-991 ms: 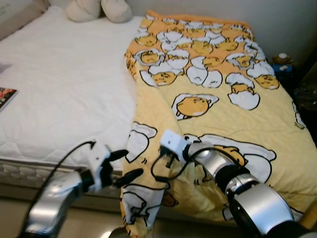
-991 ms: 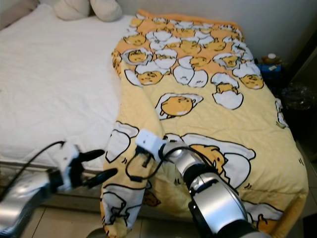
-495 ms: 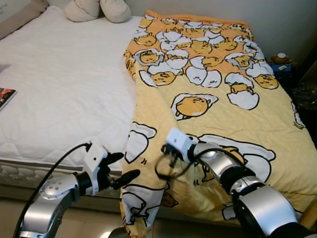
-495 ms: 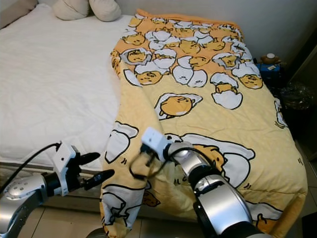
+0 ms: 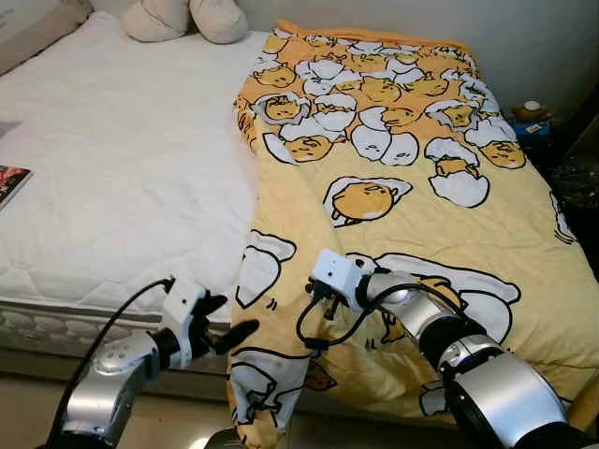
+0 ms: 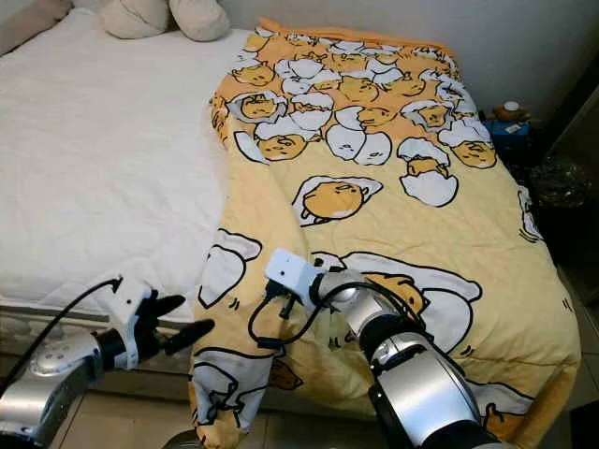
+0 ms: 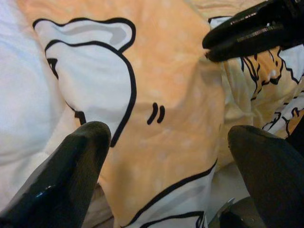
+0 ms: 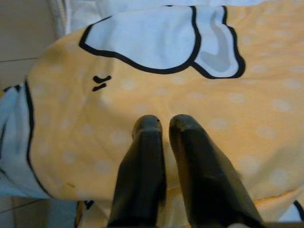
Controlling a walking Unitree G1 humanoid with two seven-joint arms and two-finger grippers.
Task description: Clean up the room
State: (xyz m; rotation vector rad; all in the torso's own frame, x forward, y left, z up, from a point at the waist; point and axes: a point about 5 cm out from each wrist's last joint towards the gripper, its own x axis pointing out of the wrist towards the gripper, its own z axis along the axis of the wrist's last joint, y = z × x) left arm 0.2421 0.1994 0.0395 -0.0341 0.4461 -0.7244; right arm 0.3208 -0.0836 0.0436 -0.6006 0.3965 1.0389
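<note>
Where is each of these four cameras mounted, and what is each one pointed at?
Left eye, right eye: head cameras looking down at the bed, yellow blanket and both silver arms.
Left wrist: on the left arm, looking along the open left gripper at the blanket's corner.
Right wrist: on the right arm, looking along the right gripper at the blanket.
Shared: the blanket's egg print.

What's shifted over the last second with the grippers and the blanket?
The left gripper has dropped slightly lower beside the blanket's hanging corner, fingers open, holding nothing. The right gripper stays near-closed, hovering over the yellow egg-print blanket near the bed's foot edge, its wrist nudged slightly. Nothing was grasped or released. The blanket, white mattress and pillows lie as before.
</note>
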